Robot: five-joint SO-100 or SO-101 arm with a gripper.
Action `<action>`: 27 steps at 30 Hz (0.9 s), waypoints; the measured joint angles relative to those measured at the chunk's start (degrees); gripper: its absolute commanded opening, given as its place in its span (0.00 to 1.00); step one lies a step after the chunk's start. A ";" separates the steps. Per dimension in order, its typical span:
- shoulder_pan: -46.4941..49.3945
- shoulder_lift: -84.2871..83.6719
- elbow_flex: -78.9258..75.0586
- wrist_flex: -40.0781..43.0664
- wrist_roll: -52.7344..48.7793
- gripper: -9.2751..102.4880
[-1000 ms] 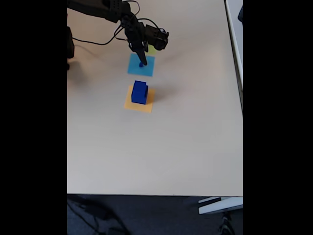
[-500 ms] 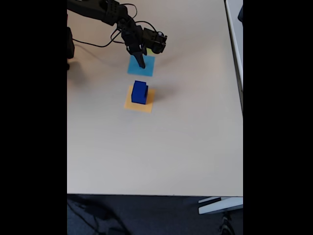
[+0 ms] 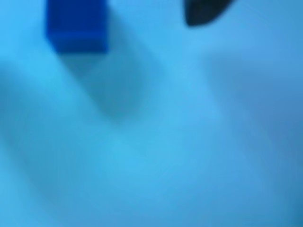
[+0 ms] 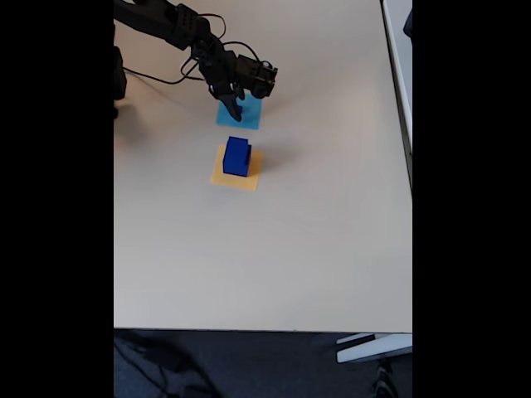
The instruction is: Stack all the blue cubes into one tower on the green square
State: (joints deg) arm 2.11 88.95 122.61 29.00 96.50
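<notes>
Small blue cube (image 3: 75,26) on light-blue square (image 3: 156,156), 11 o'clock of wrist view | rigid, light, glossy-slick; grip flat opposite faces | gripper (image 4: 231,114) opening: cannot tell.

1. A dark royal-blue cube (image 4: 236,157) sits on an orange square (image 4: 236,176), against the pale beige table (image 4: 274,249).
2. Just beyond the orange square lies a light-blue square (image 4: 246,117), beneath the black arm (image 4: 178,25).
3. Wrist view: a small dark-blue cube (image 3: 75,24) on blurred light blue.
</notes>
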 measured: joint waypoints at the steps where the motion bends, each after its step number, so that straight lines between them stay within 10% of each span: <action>1: 0.00 0.09 0.35 -0.26 -0.18 0.31; 27: 0.44 0.18 1.14 -0.97 -0.62 0.16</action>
State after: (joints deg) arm 2.55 89.12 123.75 28.04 95.89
